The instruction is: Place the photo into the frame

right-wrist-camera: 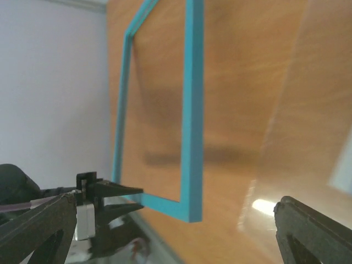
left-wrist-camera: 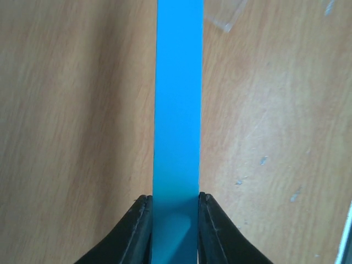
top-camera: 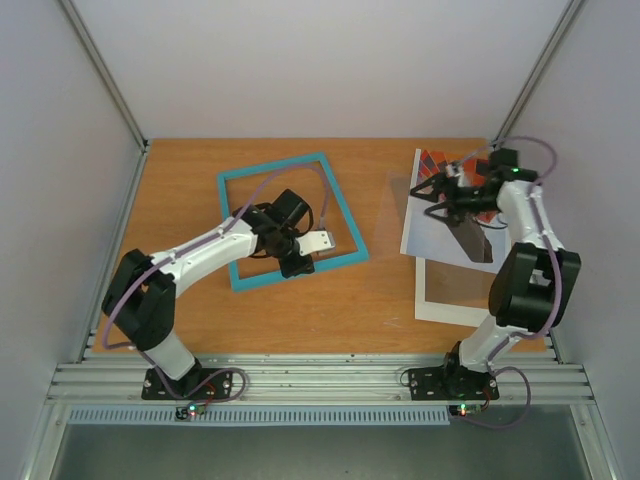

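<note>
The frame [top-camera: 285, 220] is a turquoise rectangle lying left of the table's middle. My left gripper [top-camera: 300, 258] is at its near side. In the left wrist view the blue bar of the frame [left-wrist-camera: 176, 110] runs between the gripper's [left-wrist-camera: 175, 201] black fingers, which press on both of its edges. The photo [top-camera: 432, 165] lies at the right, its orange and red print showing past my right gripper [top-camera: 420, 195], which hovers over its left part. In the right wrist view that gripper's [right-wrist-camera: 170, 231] fingers stand wide apart with nothing between them, facing the frame [right-wrist-camera: 192, 110].
A white card mat [top-camera: 445, 298] lies near the photo's front edge, partly under it. A clear pane [right-wrist-camera: 286, 121] with glare lies on the wood between frame and photo. White walls close the table at back and sides; a metal rail runs along the near edge.
</note>
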Controlling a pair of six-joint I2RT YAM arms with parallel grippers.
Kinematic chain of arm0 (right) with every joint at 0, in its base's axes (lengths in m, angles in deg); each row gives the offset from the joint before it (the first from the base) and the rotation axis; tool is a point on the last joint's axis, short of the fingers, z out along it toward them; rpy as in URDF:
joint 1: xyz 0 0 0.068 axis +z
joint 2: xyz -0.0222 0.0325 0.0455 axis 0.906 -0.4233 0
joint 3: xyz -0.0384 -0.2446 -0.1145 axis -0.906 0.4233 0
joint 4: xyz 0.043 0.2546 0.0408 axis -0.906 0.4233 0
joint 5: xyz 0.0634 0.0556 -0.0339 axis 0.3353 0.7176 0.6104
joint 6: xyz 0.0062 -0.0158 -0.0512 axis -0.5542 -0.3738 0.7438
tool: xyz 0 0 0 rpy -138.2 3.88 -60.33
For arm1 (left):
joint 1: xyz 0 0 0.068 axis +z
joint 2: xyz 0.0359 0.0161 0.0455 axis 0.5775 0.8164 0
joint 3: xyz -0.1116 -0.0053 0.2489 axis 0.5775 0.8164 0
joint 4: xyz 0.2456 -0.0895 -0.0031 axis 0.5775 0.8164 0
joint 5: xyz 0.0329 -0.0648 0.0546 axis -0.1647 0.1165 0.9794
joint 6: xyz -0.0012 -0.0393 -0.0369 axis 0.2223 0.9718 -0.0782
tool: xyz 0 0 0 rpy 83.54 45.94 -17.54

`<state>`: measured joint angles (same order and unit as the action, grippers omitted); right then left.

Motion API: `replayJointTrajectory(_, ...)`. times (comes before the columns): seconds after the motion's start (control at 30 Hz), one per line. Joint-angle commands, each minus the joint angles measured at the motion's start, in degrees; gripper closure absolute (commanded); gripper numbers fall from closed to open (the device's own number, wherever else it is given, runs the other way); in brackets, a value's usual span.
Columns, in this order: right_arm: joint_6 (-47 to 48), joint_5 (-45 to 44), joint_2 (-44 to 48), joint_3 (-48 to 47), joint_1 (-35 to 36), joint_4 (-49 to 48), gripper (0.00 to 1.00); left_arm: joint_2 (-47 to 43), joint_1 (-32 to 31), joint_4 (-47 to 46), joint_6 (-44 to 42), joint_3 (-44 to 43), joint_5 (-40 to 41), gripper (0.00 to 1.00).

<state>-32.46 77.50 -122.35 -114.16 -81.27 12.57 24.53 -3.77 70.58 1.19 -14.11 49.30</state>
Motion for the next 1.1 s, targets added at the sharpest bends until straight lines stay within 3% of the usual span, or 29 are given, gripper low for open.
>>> replayJointTrajectory(0.0,-20.30,7.12,-2.78,5.60,6.61,-10.38,0.02,-4.75,-0.22,-1.65,0.43,-0.41,-3.13,1.00)
replayJointTrajectory(0.3,-32.06,10.00,-10.57,7.08,19.91,-19.17,0.02,-8.67,-0.17,-0.85,0.92,1.49,-7.18,1.00)
replayJointTrajectory(0.47,-42.25,11.37,-14.60,10.13,22.52,-26.97,0.04,-9.08,-0.20,-0.07,1.47,1.70,-9.19,1.00)
replayJointTrajectory(0.57,-43.54,11.21,-16.47,9.74,23.77,-28.69,0.08,-8.99,-0.19,0.33,1.29,1.51,-9.65,1.00)
replayJointTrajectory(0.93,-57.68,14.24,-22.21,9.19,26.96,-42.98,0.37,-9.63,-0.26,0.94,0.44,2.47,-10.13,0.99)
replayJointTrajectory(1.07,-63.68,14.79,-22.83,10.13,27.13,-48.56,0.55,-10.25,-0.24,1.59,0.05,2.31,-9.74,0.99)
